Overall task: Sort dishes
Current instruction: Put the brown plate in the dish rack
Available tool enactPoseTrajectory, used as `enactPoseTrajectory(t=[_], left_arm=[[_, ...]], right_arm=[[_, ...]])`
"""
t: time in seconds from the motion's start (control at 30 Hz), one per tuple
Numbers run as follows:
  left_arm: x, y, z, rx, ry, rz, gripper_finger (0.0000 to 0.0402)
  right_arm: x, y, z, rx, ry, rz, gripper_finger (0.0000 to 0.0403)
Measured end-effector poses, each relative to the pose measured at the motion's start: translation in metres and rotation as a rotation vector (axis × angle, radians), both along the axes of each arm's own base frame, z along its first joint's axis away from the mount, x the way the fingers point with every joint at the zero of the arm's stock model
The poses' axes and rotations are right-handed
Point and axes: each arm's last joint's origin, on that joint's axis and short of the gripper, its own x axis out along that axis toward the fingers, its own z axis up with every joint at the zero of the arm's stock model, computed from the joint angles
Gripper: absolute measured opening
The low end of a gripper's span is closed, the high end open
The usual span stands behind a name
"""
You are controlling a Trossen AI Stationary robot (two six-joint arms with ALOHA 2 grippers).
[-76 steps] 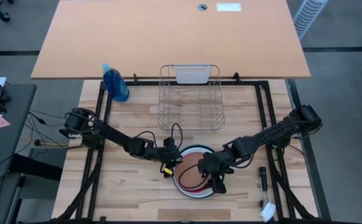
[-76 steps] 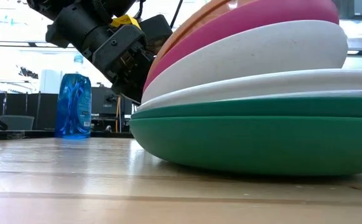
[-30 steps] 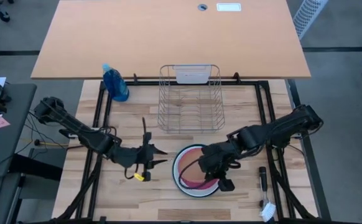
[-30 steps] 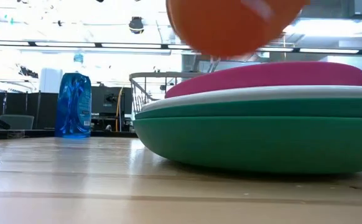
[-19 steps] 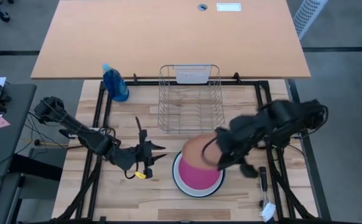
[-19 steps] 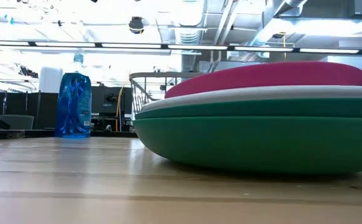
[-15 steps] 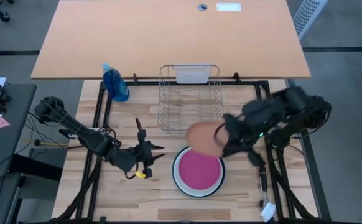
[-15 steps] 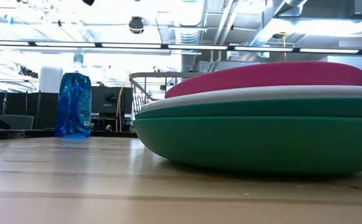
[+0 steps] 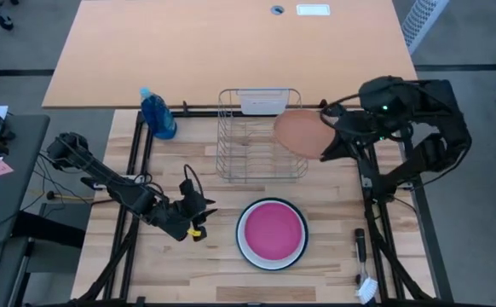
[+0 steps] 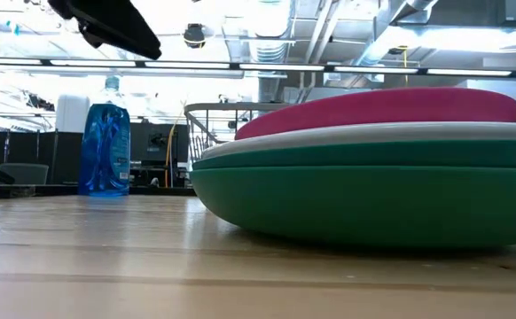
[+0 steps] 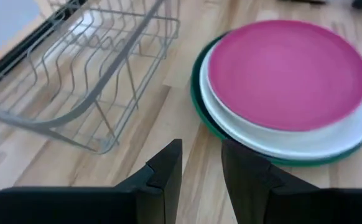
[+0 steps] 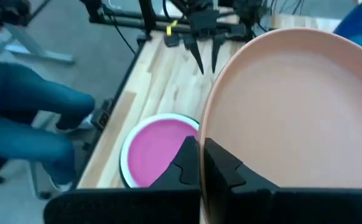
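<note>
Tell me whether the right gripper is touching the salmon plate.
Touching. The right wrist view shows the right gripper clamped on the salmon plate's rim.

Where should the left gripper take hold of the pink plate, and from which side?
Probably at the pink plate's rim on the side facing the left gripper. It lies flat on top of the stack, its edge slightly raised above the white plate, so a low sideways approach with one finger under the rim seems best.

Even overhead light; ceiling lamps (image 10: pixel 196 35) blow out low view's background; wrist views soft, fingers (image 11: pixel 162 180) blurred; faint sheen on tabletop (image 10: pixel 81 248).
</note>
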Motion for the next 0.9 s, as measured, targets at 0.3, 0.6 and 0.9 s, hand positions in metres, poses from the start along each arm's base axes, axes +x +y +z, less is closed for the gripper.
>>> enactPoseTrajectory(t=[0.3,0.6,0.9], left_arm=[[0.011,0.002,0.007,-0.307,-0.099,0.025,0.0107],[0.013,0.011,0.018,-0.441,-0.160,0.022,0.0107],[0.006,0.015,0.035,-0.749,-0.298,0.146,0.0107]], right_arm=[[-0.007,-0.005,0.006,0.076,-0.030,-0.085,0.0005],[-0.005,-0.006,0.013,0.180,-0.085,-0.160,0.0006],[0.010,-0.030,0.021,0.277,-0.195,-0.231,0.0006]])
